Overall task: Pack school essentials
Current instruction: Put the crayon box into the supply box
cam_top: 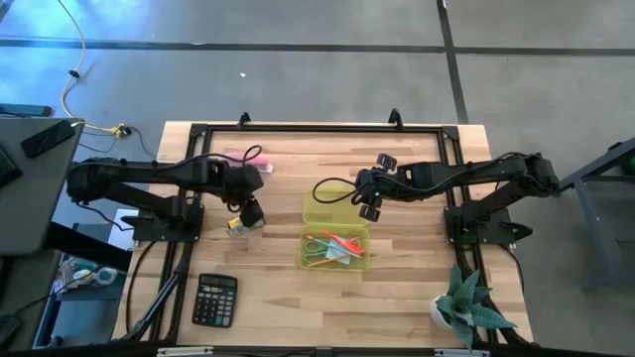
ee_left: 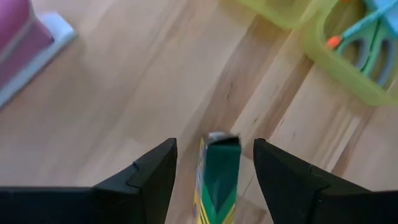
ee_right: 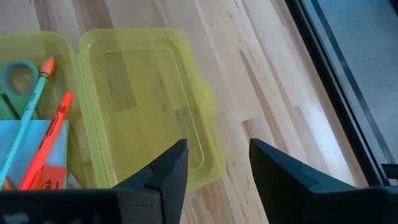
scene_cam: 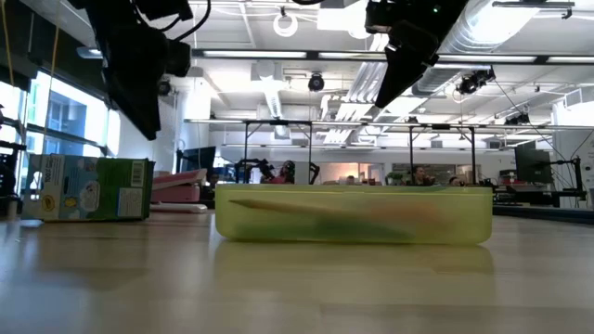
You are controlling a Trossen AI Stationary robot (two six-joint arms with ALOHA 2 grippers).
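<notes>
The small green and yellow crayon box (ee_left: pixel 217 180) stands on the table left of the case (cam_top: pixel 241 225) (scene_cam: pixel 88 188). My left gripper (ee_left: pixel 214 146) (cam_top: pixel 248 211) hovers above it, open, one finger on either side and touching nothing. The translucent yellow-green case (cam_top: pixel 335 260) lies open; its base holds the green-handled scissors (ee_right: pixel 18 68), the orange pencil (ee_right: pixel 46 143), the thin greenish pencil (ee_right: pixel 31 106) and the light-blue note pad (ee_right: pixel 22 146). Its lid (ee_right: pixel 149 106) lies flat on the far side. My right gripper (ee_right: pixel 217 149) (cam_top: pixel 369 198) hangs open above the lid's right edge.
A black calculator (cam_top: pixel 214 299) lies near the front left of the table and a small potted plant (cam_top: pixel 466 307) sits at the front right corner. A pink object (cam_top: pixel 248 159) (ee_left: pixel 18 37) lies beyond the left gripper. Bare wood shows between the crayon box and the case.
</notes>
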